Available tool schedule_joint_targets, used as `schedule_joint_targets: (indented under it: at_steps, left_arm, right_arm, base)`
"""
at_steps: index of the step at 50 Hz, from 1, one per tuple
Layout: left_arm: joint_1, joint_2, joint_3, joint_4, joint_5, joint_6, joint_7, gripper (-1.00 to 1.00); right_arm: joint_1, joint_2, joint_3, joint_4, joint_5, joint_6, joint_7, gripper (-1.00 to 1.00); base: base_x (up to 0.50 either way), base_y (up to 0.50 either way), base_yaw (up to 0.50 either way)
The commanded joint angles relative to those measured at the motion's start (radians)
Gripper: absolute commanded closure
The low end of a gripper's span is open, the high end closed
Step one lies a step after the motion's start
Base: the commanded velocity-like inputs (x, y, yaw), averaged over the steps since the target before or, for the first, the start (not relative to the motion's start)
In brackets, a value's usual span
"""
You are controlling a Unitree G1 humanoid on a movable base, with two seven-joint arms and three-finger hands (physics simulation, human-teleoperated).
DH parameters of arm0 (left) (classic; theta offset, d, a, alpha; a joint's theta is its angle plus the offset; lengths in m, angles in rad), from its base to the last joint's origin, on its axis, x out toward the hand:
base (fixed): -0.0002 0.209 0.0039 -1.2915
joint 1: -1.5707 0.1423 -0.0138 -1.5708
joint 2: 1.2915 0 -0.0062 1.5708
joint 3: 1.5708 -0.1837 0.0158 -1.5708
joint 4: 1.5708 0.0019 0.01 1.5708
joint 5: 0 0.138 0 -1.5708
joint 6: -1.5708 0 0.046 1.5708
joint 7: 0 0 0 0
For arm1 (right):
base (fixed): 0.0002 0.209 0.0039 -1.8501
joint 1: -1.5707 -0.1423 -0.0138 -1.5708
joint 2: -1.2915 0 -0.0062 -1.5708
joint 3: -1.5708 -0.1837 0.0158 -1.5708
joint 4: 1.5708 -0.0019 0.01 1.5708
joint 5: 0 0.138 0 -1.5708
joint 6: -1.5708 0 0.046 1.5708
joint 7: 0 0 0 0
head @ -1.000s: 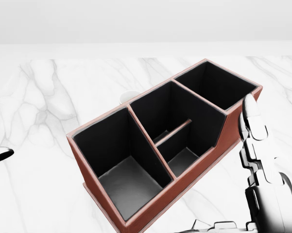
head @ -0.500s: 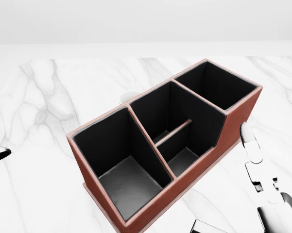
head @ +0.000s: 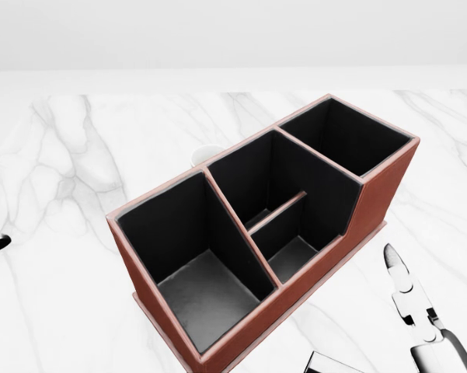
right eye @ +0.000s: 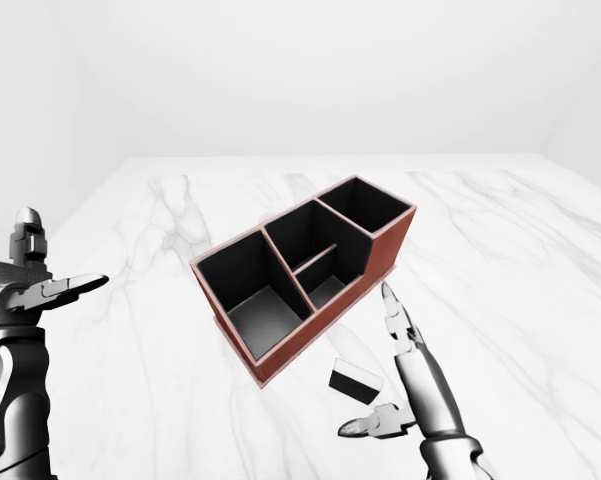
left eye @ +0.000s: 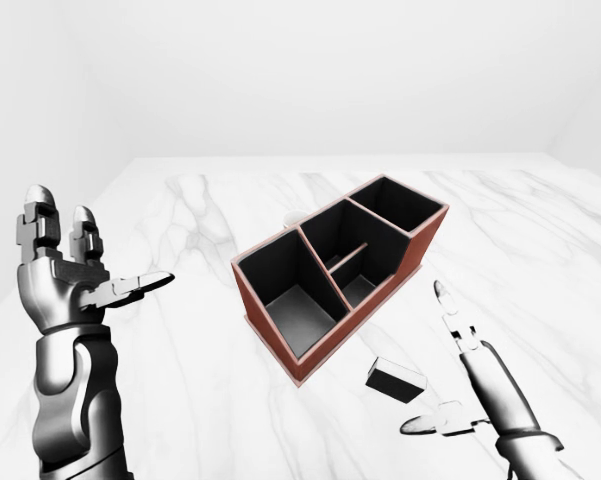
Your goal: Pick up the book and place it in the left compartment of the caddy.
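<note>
The caddy (left eye: pixel 425 240) is red-brown with black insides and stands slantwise on the white marble table (left eye: pixel 180 350). Its left compartment (left eye: pixel 295 300) is empty. The book (left eye: pixel 395 379) is small and dark and lies on the table just below the caddy's long wall; only its corner shows in the head view (head: pixel 334 364). My right hand (left eye: pixel 430 358) is open, fingers stretched out, right beside the book on its right and not holding it. My left hand (left eye: pixel 105 245) is open and raised at the far left, well away from the caddy.
A small white round object (head: pixel 208 154) peeks out behind the caddy's far wall, mostly hidden. The caddy's middle section has a low divider (head: pixel 278 210). The table's edges lie far off at the top of the views.
In the head view my right hand has dropped from beside the caddy's right end to the lower right corner. The book's corner has come into view at the bottom edge.
</note>
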Motion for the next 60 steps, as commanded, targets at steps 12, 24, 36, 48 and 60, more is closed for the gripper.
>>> schedule_joint_targets:
  at_steps: [12,24,36,48,60]
  left_arm:
    - [-0.005,-0.004,-0.014,0.024,0.014,0.000,-0.001,-1.00]
    - [-0.005,-0.003,-0.014,0.027,0.014,0.000,-0.001,-1.00]
    - [0.000,-0.010,-0.019,0.011,0.024,0.000,-0.001,-1.00]
    - [-0.005,-0.008,-0.020,0.029,0.024,0.000,-0.003,-1.00]
    - [-0.002,-0.013,-0.024,0.050,0.032,0.000,-0.009,-1.00]
  right_arm:
    - [-0.016,0.075,-0.179,0.118,-0.030,0.000,0.143,-1.00]
    - [-0.058,0.076,-0.234,0.158,-0.070,0.000,0.196,-1.00]
    - [-0.097,0.053,-0.271,0.208,-0.126,0.000,0.237,-1.00]
    - [-0.146,0.005,-0.282,0.233,-0.167,0.000,0.240,-1.00]
    - [-0.188,-0.032,-0.271,0.258,-0.194,0.000,0.240,-1.00]
  base:
    - [0.00,0.00,0.00]
    - [0.00,0.00,0.00]
    - [0.00,0.00,0.00]
    - [0.00,0.00,0.00]
    - [0.00,0.00,0.00]
